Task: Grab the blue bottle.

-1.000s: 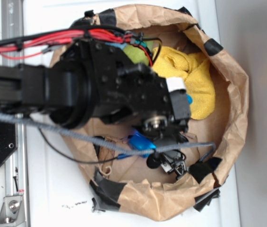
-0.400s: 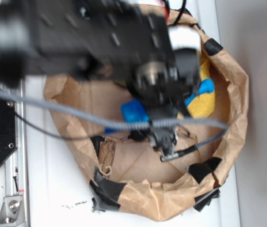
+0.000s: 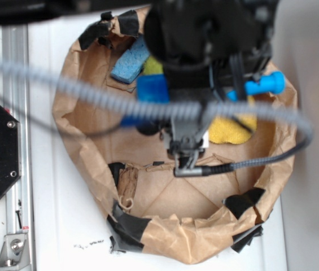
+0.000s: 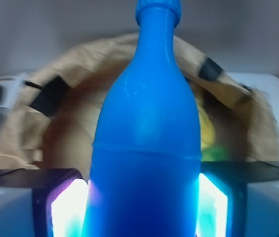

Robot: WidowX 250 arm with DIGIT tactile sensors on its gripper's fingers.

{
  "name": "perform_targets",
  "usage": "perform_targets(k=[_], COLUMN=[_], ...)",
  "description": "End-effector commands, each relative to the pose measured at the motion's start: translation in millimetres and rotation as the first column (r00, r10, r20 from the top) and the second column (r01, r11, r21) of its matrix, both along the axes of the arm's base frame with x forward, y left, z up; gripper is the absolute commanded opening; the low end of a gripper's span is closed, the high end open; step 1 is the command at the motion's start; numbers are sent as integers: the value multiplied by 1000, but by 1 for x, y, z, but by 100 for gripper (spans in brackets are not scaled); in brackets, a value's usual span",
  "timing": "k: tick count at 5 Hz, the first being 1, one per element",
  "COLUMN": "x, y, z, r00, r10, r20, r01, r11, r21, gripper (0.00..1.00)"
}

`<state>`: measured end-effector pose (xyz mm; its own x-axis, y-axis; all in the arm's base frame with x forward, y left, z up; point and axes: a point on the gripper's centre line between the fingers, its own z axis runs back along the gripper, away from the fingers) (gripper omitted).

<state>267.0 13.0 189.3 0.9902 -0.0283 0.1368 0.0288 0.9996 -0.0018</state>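
arm over bag from upper left; gripper (image 4: 144, 197) pads clamped on blue bottle (image 4: 146, 143), lifted.

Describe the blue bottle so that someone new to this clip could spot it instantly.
Find the crumpled brown paper bag. Above it, the gripper is shut on the blue bottle. Unlike the paler flat sponge, it is glossy, round and narrow-necked.

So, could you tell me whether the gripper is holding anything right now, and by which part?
Yes, the gripper holds the blue bottle, its jaws clamped on the lower body, neck pointing away.
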Motion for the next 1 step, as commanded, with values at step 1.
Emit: perform_targets(k=[1], x=[3], y=[-24], z=[5], r00=[997], r10=[-31], r20=[64], r01=[27], r11=[998], r21=[57], gripper=[0])
